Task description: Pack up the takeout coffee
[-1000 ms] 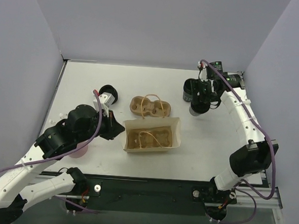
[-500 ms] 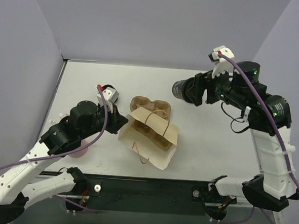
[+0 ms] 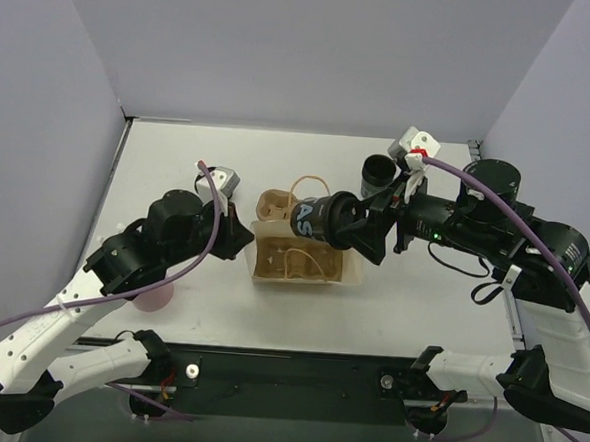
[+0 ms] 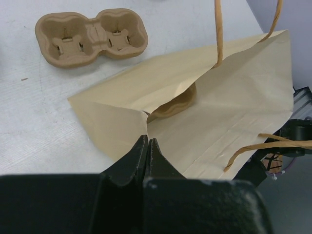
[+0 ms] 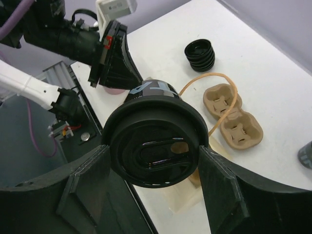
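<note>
Takeout coffee (image 3: 320, 220): a black cup with its lid on. It lies on its side in the air, just above the open top of the bag.
Right gripper (image 5: 152, 161): its two fingers stand wide and squeeze the cup from both sides.
Paper bag (image 3: 307, 274): brown, on the table, top open, with a pulp carrier (image 4: 178, 102) inside.
Left gripper (image 4: 147, 146): closed tight, pinching the bag's left edge.
Second carrier (image 3: 279, 204): on the table, just behind the bag.
Stack of cups (image 3: 378, 171): farther back.
Stack of lids (image 5: 200, 53): near the second carrier.
</note>
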Motion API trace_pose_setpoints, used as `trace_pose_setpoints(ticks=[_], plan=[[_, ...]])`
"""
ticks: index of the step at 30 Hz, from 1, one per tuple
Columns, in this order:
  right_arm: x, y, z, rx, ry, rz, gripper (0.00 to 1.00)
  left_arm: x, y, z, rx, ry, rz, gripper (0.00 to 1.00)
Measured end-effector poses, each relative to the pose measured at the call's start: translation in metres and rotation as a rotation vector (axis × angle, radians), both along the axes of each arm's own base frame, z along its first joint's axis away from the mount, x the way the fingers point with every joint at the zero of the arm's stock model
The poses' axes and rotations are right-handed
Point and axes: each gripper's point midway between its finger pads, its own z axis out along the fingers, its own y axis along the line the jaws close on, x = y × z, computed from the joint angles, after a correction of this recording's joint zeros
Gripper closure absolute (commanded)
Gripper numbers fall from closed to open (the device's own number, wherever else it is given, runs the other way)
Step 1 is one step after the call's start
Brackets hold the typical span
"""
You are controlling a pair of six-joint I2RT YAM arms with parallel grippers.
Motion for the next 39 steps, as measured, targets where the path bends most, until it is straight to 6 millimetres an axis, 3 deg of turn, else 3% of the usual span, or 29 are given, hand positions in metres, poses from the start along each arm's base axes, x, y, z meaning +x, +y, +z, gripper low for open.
trace_pose_setpoints(ticks=[11, 19, 25, 28, 36, 39], plan=[[-0.019, 0.022, -0.042, -0.159, 0.005, 0.111, 0.54, -0.006, 0.001, 0.008, -0.039, -0.023, -0.016, 1.0], [-0.025, 0.034, -0.091, -0.41, -0.068, 0.163, 0.54, -0.007, -0.003, -0.002, -0.044, -0.013, -0.033, 1.0], [-0.018, 0.038, -0.131, -0.593, -0.14, 0.172, 0.54, -0.011, -0.004, -0.014, -0.048, -0.047, -0.083, 1.0], [-0.012, 0.039, -0.151, -0.669, -0.166, 0.181, 0.54, -0.011, -0.009, -0.011, -0.047, -0.087, -0.126, 1.0], [0.007, 0.048, -0.164, -0.743, -0.244, 0.151, 0.55, -0.009, -0.017, -0.021, -0.067, -0.155, -0.208, 1.0], [0.012, 0.047, -0.182, -0.783, -0.259, 0.14, 0.55, -0.007, -0.02, -0.02, -0.085, -0.19, -0.229, 1.0]])
